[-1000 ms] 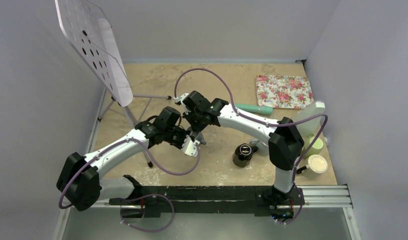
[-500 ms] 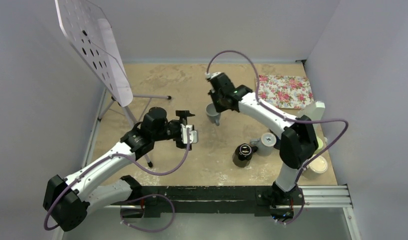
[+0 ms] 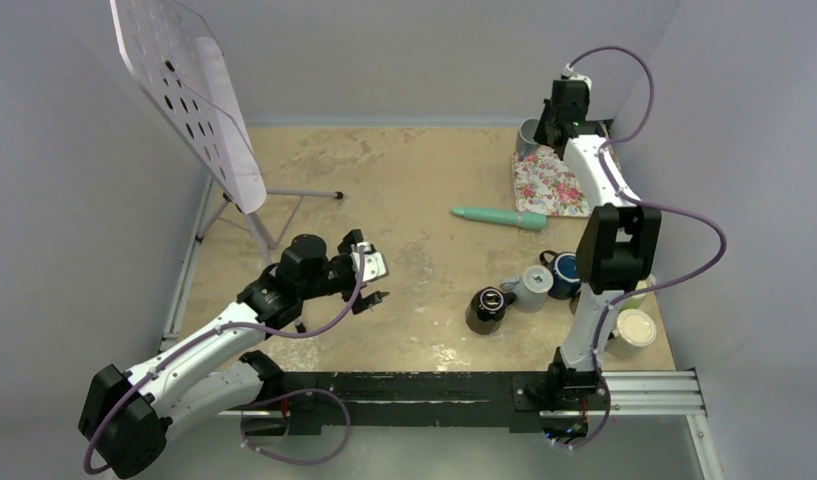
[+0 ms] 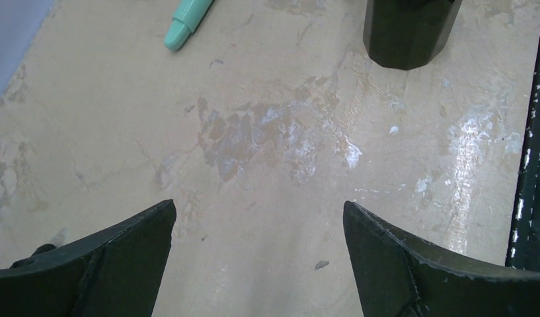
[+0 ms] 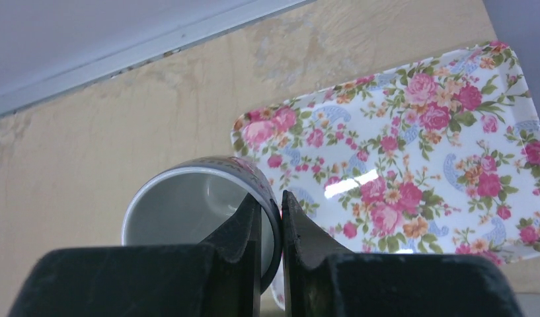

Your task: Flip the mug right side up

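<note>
Pinching mug point(image 5: 181, 211) rim w/ R fingers point(image 5: 240, 231); L fingers point(image 4: 121, 251) wide open, empty.

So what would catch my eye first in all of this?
The right arm's pincer, stretched to the far right corner, is shut on the rim of a grey mug with a white inside, by the corner of a rose-patterned rectangular tray. The left arm's pincer hangs wide open over the tan tabletop, and a white perforated board on a tripod looms at the far left.
</note>
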Robot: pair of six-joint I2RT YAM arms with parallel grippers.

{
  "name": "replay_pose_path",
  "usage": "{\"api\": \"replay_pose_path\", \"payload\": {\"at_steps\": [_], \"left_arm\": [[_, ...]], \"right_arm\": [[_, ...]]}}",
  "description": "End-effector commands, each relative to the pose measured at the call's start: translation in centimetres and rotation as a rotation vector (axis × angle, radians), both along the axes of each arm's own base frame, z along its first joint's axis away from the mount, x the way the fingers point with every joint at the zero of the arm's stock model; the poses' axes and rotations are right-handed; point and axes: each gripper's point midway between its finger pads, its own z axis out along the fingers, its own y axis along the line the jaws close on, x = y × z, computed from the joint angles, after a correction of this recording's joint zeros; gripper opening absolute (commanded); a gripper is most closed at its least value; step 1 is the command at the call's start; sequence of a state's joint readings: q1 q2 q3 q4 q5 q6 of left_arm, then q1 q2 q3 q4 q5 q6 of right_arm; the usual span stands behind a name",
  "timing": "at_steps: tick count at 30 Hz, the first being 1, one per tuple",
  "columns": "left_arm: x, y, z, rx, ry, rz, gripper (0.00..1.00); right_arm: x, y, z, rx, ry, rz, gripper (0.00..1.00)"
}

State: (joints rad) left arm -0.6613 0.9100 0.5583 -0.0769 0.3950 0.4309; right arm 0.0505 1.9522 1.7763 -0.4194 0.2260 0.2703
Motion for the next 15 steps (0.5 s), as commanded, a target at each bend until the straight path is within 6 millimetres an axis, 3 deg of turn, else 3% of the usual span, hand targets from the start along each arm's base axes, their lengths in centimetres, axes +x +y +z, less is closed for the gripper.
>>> {"api": "replay_pose_path", "payload": {"at_steps": [1,4,6,13,15], "left_arm": [[-0.1,0.1,0.2,-0.033,-0.008,0.012,1.00],[-0.1,0.3,-0.2,-0.022,-0.013,0.016,1.00],[0.0,0.5,-0.3,-0.013,-0.023,0.017,1.00],[0.0,0.5,-0.6,-0.014,-0.012,0.016,1.00],[0.1,0.3,-0.5,-0.017,-0.014,0.014,1.00]], "right_arm": [[4.2,-1.0,2.1,0.071,-0.127,-0.073,0.00],[6.0,-1.5,-0.7,0.074,-0.070,-0.098,0.00],[6.3,-2.1,-1.5,0.073,-0.058,-0.130,0.00],[5.9,-3.3,-3.4,0.072,-0.042,-0.189,0.00],[5.6,-4.9,-4.0,0.074,-0.031,-0.216,0.00]]}}
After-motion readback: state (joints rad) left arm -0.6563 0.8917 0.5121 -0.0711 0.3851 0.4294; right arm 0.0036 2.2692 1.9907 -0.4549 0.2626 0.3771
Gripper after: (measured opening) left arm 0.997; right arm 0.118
